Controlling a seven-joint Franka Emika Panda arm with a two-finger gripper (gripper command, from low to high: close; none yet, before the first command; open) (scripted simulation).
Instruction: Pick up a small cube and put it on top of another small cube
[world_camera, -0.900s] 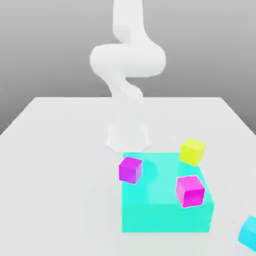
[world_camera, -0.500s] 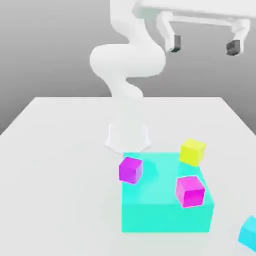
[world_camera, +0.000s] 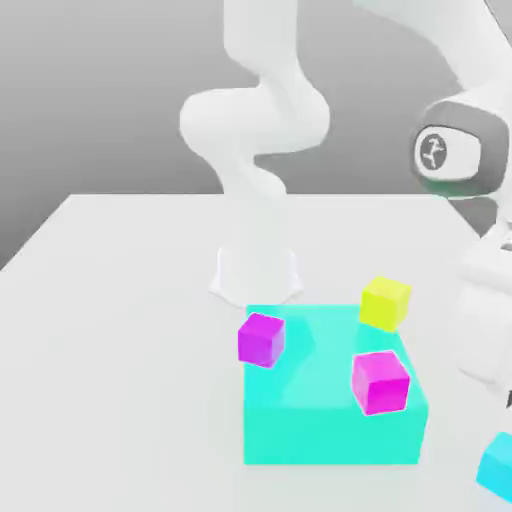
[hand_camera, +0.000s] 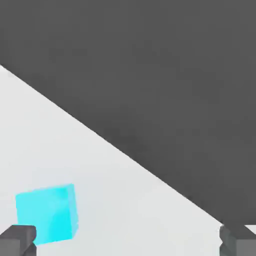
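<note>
While the arm hangs over the exterior view's right side of the table (world_camera: 120, 260), the scene reads left to right in that view as: magenta cube (world_camera: 261, 339) at the left edge of the large cyan block (world_camera: 325, 415), a second magenta cube (world_camera: 380, 381) at the block's front right, a yellow cube (world_camera: 385, 302) behind it, then the small cyan cube (world_camera: 497, 466) alone on the table at the far right, cut off by the frame edge. In the hand view the gripper (hand_camera: 128, 241) stands with its fingers (hand_camera: 17, 240) spread wide and nothing between them; only their dark tips show. The small cyan cube (hand_camera: 48, 214) lies off centre, close against one fingertip, not midway between the two, so the coming move likely turns on shifting the hand sideways toward that cube before descending. Being a cube, it has no long axis to align with. Hard to make out: the height of the fingers above the table, and the gripper itself in the exterior view, where white arm links crowd the right edge.
</note>
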